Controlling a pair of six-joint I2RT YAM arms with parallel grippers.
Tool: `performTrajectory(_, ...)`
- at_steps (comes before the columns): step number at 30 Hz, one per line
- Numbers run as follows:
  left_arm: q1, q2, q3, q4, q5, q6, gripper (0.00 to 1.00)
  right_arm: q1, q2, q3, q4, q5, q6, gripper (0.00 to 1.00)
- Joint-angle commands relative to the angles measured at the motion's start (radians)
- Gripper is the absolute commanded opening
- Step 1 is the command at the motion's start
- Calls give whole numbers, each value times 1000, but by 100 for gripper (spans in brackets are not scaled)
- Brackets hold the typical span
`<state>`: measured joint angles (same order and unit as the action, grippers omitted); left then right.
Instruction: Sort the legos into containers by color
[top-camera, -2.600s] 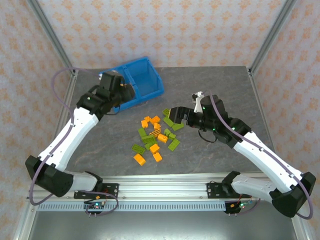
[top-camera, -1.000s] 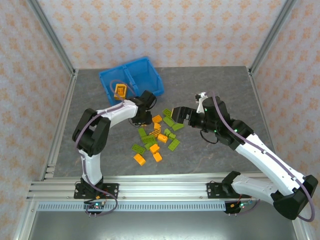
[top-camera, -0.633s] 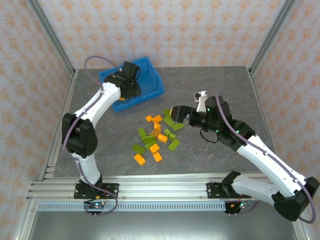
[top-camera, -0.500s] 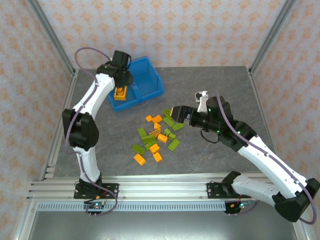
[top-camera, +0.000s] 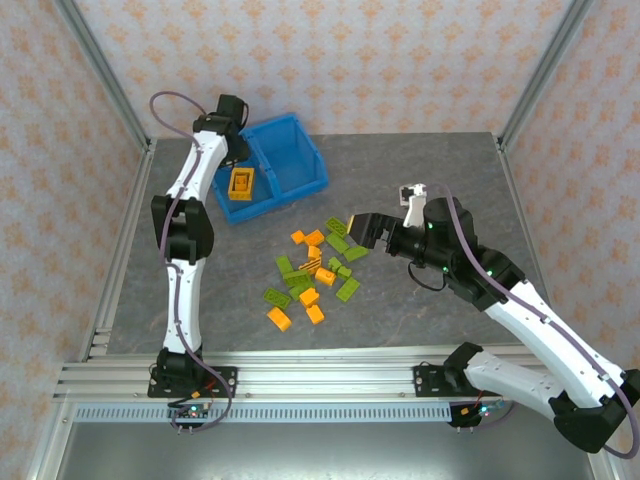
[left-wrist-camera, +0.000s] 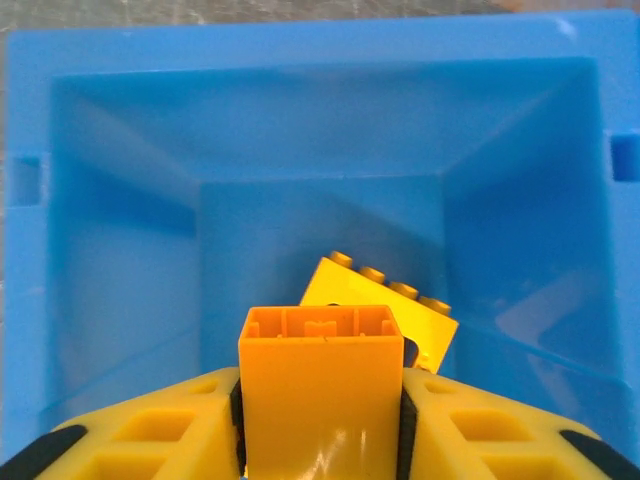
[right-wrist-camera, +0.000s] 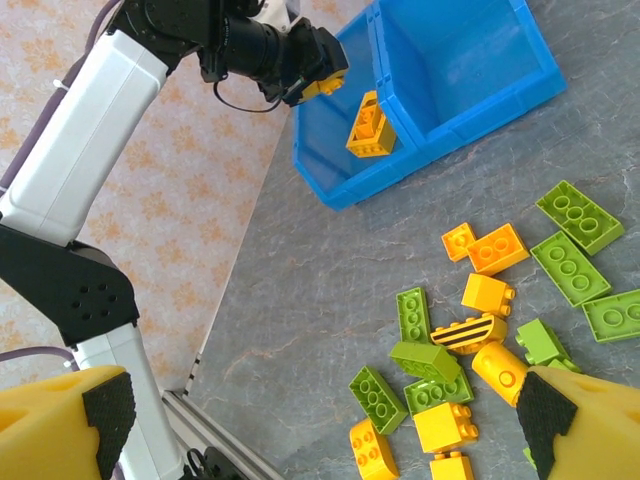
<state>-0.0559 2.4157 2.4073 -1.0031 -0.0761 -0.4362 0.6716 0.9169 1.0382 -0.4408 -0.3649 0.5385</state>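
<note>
Top view: the blue bin (top-camera: 305, 186) sits at the table's (top-camera: 430, 170) far-left corner, with 1 orange frame (top-camera: 241, 183) in its left compartment (top-camera: 250, 207). Loose legos (top-camera: 315, 268) lie mid-table.

Left wrist: the left gripper (left-wrist-camera: 320, 420) is letting go of an orange brick (left-wrist-camera: 320, 370), poised above that compartment, the frame lying tilted below.

Right wrist: the right gripper (right-wrist-camera: 326, 412) is spread wide and empty, looking over the pile.

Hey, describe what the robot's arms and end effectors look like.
The left arm and right arm have white rounded links joined by black joints, each trailed by a loose purple-grey cable. The end effector fingers are yellow with black pads.
</note>
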Motion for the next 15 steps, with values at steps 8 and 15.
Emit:
performTrajectory(8, -1, -157, 16, -53, 28, -2, 58, 6, 20, -2, 3, 17, 9, 99)
performTrajectory(15, -21, -514, -357, 131, 281, -62, 61, 6, 123, 34, -98, 90, -26, 99)
